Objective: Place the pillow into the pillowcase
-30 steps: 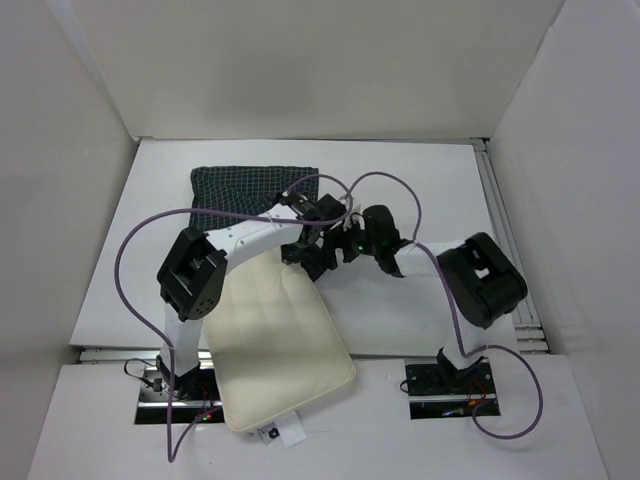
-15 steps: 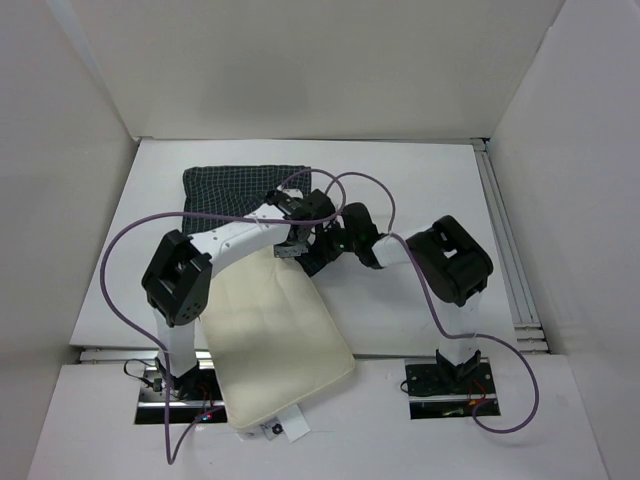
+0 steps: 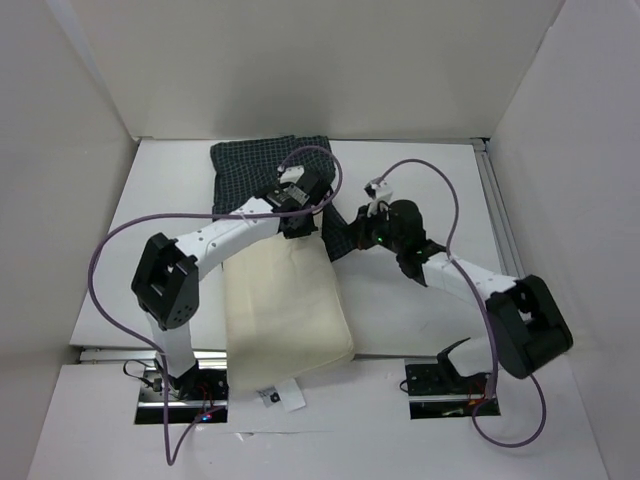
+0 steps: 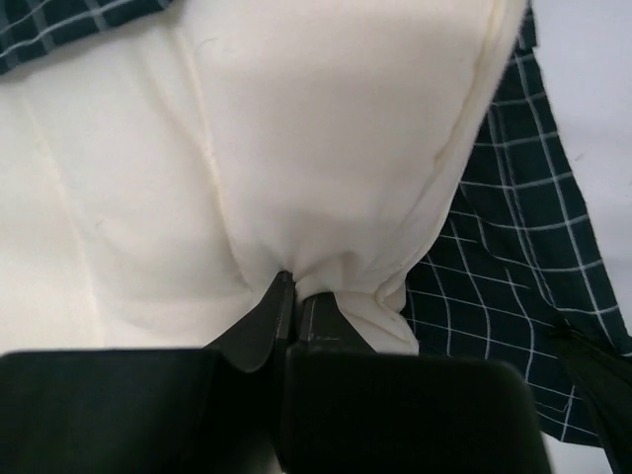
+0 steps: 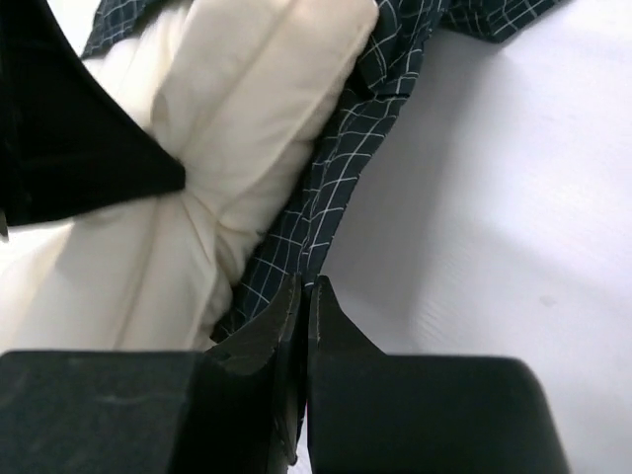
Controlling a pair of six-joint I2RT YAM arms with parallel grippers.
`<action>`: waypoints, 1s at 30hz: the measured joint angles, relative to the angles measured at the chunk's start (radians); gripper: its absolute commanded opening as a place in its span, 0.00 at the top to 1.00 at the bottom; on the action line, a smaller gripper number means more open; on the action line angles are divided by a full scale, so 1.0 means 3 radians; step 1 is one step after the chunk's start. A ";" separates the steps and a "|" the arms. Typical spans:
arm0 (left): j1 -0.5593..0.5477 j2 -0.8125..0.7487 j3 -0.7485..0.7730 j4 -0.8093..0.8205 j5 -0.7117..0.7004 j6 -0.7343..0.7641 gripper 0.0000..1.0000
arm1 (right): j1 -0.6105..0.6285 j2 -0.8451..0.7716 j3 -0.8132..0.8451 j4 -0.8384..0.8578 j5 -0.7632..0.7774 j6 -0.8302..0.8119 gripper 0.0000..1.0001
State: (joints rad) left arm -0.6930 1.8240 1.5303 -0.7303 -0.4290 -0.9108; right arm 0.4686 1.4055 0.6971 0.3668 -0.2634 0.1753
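You have open table [image 3: 165, 175] at the far left corner and just right of the pillow [image 3: 285, 310]. It fills the near middle, the pillowcase [image 3: 250, 170] the far middle. The left arm [image 3: 225, 232] and right arm [image 3: 465, 278] meet between them, a purple cable [image 3: 93, 285] looping over each.

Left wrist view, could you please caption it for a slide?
Left tool shut on a pinch of pillow, pillowcase beside it.

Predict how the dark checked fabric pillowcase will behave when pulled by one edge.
Probably floppy: the dark checked fabric pillowcase drapes in loose folds where the right hand pinches it. Likely light, since it wrinkles easily against the plump cream pillow.
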 measured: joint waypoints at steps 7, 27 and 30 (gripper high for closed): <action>0.0088 0.0933 0.1317 -0.0197 0.0262 0.0275 1.00 | -0.0242 -0.0657 -0.0360 -0.0292 0.0254 0.0175 1.00; 0.0179 0.0823 0.0600 0.0197 0.0046 0.0952 0.29 | -0.0537 -0.0292 -0.0050 -0.0875 0.0757 0.0251 0.25; 0.0036 0.0823 0.0729 0.0071 -0.0065 0.1019 0.00 | -0.0540 -0.0029 0.0270 -0.0823 0.0771 0.0132 0.25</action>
State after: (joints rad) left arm -0.6823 2.0708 1.7489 -0.7090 -0.4484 -0.6052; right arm 0.3065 1.3968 0.7780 0.1200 -0.0322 0.2150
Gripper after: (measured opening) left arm 0.877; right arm 0.747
